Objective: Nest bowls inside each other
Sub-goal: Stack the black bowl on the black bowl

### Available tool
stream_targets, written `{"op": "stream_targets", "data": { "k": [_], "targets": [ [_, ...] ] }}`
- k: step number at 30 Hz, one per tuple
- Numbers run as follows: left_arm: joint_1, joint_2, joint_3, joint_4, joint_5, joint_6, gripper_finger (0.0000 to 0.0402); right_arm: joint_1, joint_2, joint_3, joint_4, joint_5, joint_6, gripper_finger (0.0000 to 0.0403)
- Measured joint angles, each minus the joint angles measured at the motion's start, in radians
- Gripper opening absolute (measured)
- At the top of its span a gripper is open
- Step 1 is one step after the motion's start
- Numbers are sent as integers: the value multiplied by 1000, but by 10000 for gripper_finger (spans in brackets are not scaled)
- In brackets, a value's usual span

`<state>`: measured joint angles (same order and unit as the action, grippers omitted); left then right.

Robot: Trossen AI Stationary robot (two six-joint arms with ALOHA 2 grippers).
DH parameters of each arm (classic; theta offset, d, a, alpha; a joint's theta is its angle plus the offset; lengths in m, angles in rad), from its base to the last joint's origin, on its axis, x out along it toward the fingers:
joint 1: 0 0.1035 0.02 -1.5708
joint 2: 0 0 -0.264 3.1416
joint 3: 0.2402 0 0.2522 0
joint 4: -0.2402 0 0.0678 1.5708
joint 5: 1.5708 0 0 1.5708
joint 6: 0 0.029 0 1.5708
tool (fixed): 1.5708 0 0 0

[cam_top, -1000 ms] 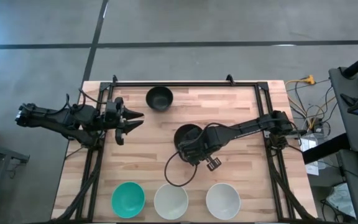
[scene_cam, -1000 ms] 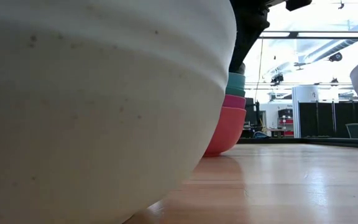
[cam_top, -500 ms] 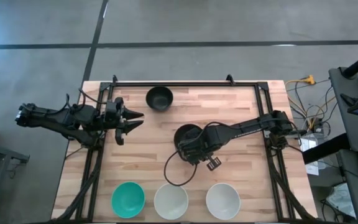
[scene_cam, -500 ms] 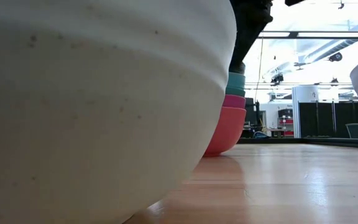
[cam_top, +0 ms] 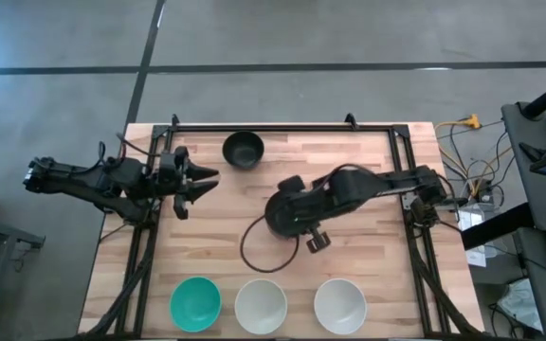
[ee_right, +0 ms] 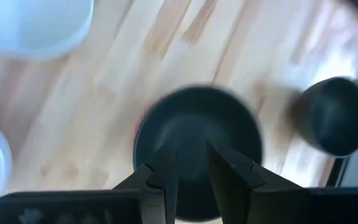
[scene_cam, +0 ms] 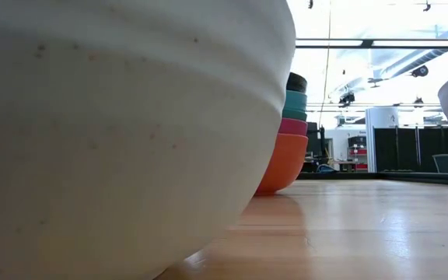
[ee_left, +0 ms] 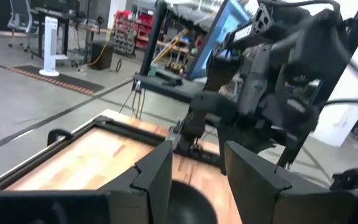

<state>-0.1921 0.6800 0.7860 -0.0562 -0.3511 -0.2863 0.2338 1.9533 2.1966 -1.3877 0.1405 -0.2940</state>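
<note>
A stack of nested bowls [scene_cam: 286, 140] stands mid-table: red at the bottom, then magenta and teal, with a black bowl [ee_right: 197, 134] on top. My right gripper [ee_right: 191, 163] hangs open above that black bowl, pointing steeply down, clear of it. A second black bowl [cam_top: 243, 149] sits alone at the far side. One teal bowl [cam_top: 195, 303] and two white bowls [cam_top: 261, 306] [cam_top: 339, 305] line the near edge. My left gripper [cam_top: 209, 181] waits open and level at the table's left.
A dark metal frame [cam_top: 282, 127] runs along the table's far edge and down both sides. A cable loop [cam_top: 254, 254] hangs from my right arm above the boards near the stack. Bare wood lies between the stack and the near row of bowls.
My right gripper has risen straight up off the stack and left the low view. The black bowl stays behind on top of the teal one. The cable loop under the arm has swung a little toward the far side.
</note>
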Motion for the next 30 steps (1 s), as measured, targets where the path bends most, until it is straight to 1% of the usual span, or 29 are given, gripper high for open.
{"op": "stream_targets", "data": {
  "k": [5,9,11,13,17,21,23,25,27,30],
  "targets": [
    [0,21,0,100,0,-6,132,-32,-19,151,-21,-5,137,70],
    [0,37,6,139,0,-38,132,-83,-106,152,-38,-42,266,68],
    [0,44,7,150,0,-38,132,-103,-156,133,-47,-44,304,70],
    [1,49,7,148,0,-38,132,-116,-214,94,-19,-44,323,69],
    [2,65,7,144,-12,-30,132,-123,-338,-58,153,-46,349,68],
    [15,73,7,139,-76,-47,132,-123,-465,-276,403,-47,400,70],
    [38,70,9,100,-77,-72,132,-123,-520,-388,518,-48,453,69],
    [74,71,27,7,-69,-140,132,-123,-569,-502,628,-60,505,67],
    [130,76,54,-122,-23,-218,132,-123,-610,-609,734,-70,566,66],
    [240,101,90,-268,141,-257,132,-123,-669,-765,913,-76,649,67]
  ]
}}
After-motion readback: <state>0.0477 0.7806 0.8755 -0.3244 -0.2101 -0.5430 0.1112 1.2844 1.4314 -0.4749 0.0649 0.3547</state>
